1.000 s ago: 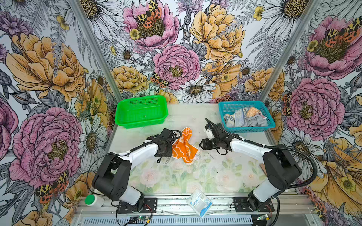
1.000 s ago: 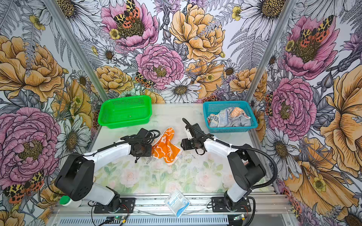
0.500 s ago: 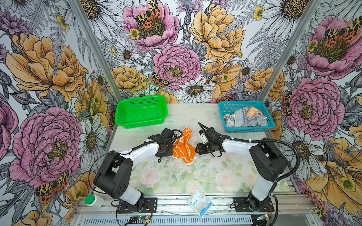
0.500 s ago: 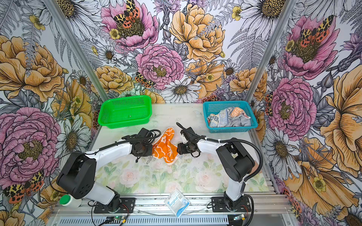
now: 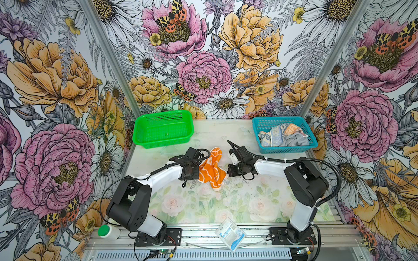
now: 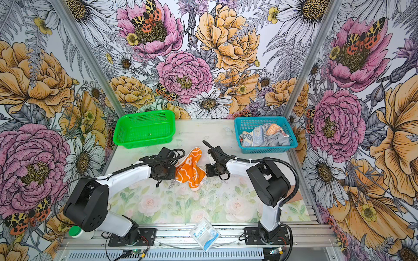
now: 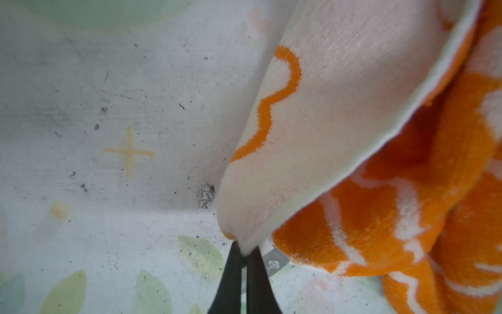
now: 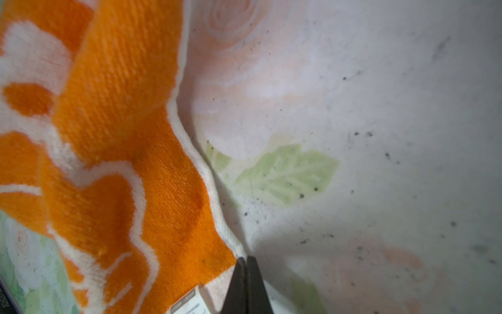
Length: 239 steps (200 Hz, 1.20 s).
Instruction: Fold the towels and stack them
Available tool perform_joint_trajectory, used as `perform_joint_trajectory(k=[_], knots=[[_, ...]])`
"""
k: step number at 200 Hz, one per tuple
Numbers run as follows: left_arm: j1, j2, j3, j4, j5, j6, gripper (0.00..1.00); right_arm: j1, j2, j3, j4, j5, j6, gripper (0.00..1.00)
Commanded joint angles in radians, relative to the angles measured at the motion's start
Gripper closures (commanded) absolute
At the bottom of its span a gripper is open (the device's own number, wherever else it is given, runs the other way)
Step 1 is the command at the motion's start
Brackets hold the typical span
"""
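An orange towel (image 5: 211, 171) (image 6: 190, 171) with white flower outlines lies crumpled mid-table, its cream underside (image 7: 339, 136) turned up on one flap. My left gripper (image 7: 244, 254) (image 5: 196, 178) is shut on a cream corner of it, at its left side. At the towel's right edge my right gripper (image 8: 246, 261) (image 5: 228, 174) is shut on the white hem of the orange towel (image 8: 122, 136), near its label (image 8: 190, 301). Two more towels, a lettered one (image 5: 274, 135) and a grey one (image 5: 298, 141), lie bunched in the blue basket (image 5: 285, 149).
A green basket (image 5: 162, 144) stands at the back left of the table. A white-blue "Surgical" packet (image 5: 229, 232) lies on the front rail. A white bottle with a green cap (image 5: 108, 231) rests at the front left. Both arm bases are bolted along the front edge.
The right gripper has slid left to the orange towel's right edge and shut there. The left gripper has shut on the towel's left corner.
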Motion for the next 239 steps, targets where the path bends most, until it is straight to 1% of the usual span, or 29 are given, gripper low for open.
perform_joint_trajectory(k=[1, 28, 59, 80, 129, 157, 181, 202, 227, 239], knots=[[0.020, -0.046, -0.001, 0.017, 0.026, 0.005, 1.00, 0.006, -0.023, 0.012, -0.003, 0.012, -0.005, 1.00], [0.029, -0.097, 0.017, -0.005, 0.048, 0.017, 1.00, -0.024, -0.100, -0.002, -0.007, 0.010, -0.024, 1.00], [0.030, -0.165, 0.079, -0.069, 0.034, 0.047, 1.00, -0.083, -0.222, -0.009, -0.041, -0.017, -0.059, 1.00], [0.029, -0.199, 0.129, -0.117, 0.019, 0.070, 1.00, -0.113, -0.303, 0.000, -0.088, -0.011, -0.085, 1.00], [0.029, -0.277, 0.255, -0.223, -0.052, 0.133, 1.00, -0.161, -0.489, 0.098, -0.274, 0.093, -0.187, 1.00], [0.023, -0.330, 0.302, -0.254, -0.047, 0.158, 1.00, -0.167, -0.545, 0.194, -0.369, 0.148, -0.239, 1.00], [-0.007, -0.374, 0.321, -0.253, 0.001, 0.168, 1.00, -0.169, -0.541, 0.290, -0.416, 0.194, -0.286, 1.00], [-0.041, -0.388, 0.332, -0.253, -0.004, 0.170, 1.00, -0.174, -0.495, 0.385, -0.425, 0.217, -0.333, 1.00], [-0.046, -0.366, 0.323, -0.243, 0.030, 0.159, 1.00, -0.203, -0.355, 0.510, -0.423, 0.203, -0.370, 1.00], [-0.053, -0.347, 0.302, -0.226, 0.036, 0.149, 1.00, -0.216, -0.264, 0.579, -0.419, 0.199, -0.383, 1.00]])
